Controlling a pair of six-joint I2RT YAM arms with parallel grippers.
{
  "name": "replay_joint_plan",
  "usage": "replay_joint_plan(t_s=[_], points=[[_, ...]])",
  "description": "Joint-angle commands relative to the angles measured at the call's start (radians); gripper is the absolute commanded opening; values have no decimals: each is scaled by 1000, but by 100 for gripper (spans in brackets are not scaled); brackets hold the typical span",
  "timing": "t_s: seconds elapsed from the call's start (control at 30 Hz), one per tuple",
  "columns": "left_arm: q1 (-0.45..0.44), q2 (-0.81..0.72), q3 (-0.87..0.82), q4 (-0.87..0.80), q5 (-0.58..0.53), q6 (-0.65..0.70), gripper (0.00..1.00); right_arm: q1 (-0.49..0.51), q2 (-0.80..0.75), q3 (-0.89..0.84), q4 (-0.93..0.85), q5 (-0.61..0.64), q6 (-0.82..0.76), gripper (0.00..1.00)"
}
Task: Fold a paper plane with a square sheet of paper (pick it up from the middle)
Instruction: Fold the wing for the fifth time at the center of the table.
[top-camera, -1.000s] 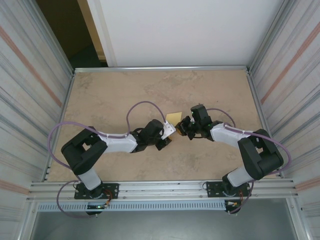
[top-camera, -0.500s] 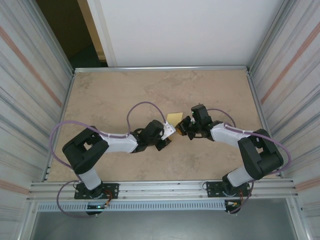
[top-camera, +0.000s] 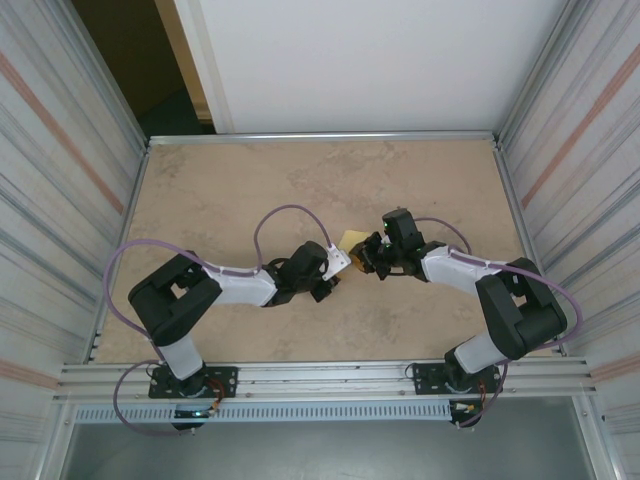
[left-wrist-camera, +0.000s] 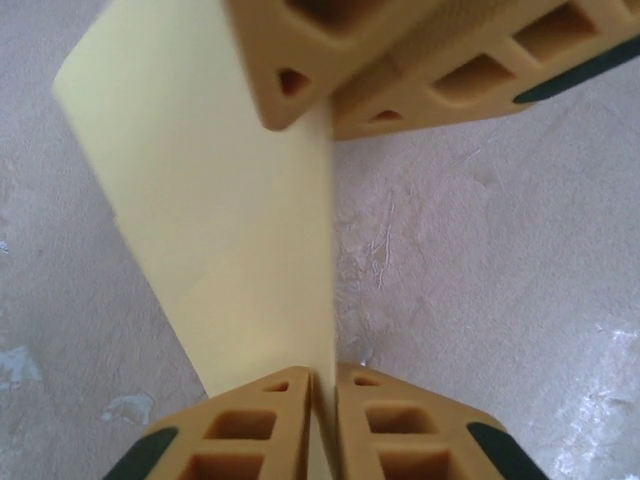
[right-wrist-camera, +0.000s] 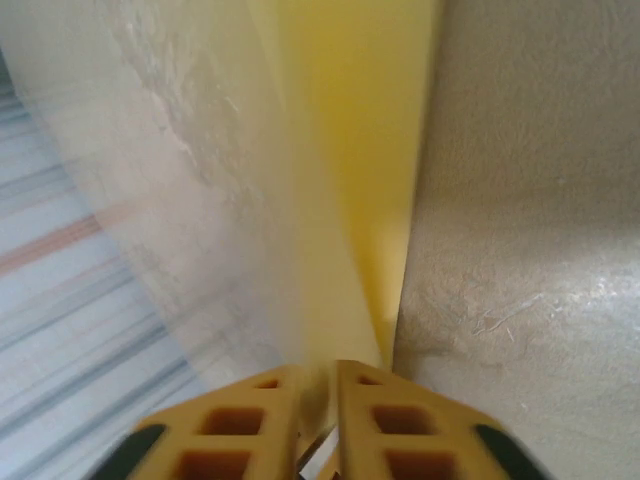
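Left wrist: two hands, left hand (left-wrist-camera: 322, 375) and right hand (left-wrist-camera: 322, 115), pinch one sheet (left-wrist-camera: 220, 220) (folded).

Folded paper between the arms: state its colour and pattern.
The folded paper is plain pale yellow, unmarked; left wrist view shows it best.

The paper plane (left-wrist-camera: 220, 200) sits on edge over the middle of the table (top-camera: 220, 190), between the two grippers, which face each other there. The left gripper (left-wrist-camera: 322, 378) reaches in from the left with one end of the paper between its fingers, and the right gripper (right-wrist-camera: 322, 372) reaches in from the right with the opposite end between its own. From above, the paper sticks out behind the two pairs of fingertips, toward the table's far edge (the arm bases stand at the near edge, well apart from it).
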Motion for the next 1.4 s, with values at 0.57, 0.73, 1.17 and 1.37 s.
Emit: replay_joint_plan(t_s=[0.57, 0.73, 1.17, 1.37], points=[[146, 1, 110, -208, 408, -218, 0, -177, -149, -30, -202, 87, -430, 71], [199, 36, 167, -265, 555, -348, 0, -169, -147, -51, -172, 50, -545, 71], [244, 113, 214, -200, 737, -637, 0, -73, -10, -7, -96, 0, -671, 84], [259, 150, 204, -158, 765, -719, 0, -58, 53, 24, -95, 7, -677, 82]])
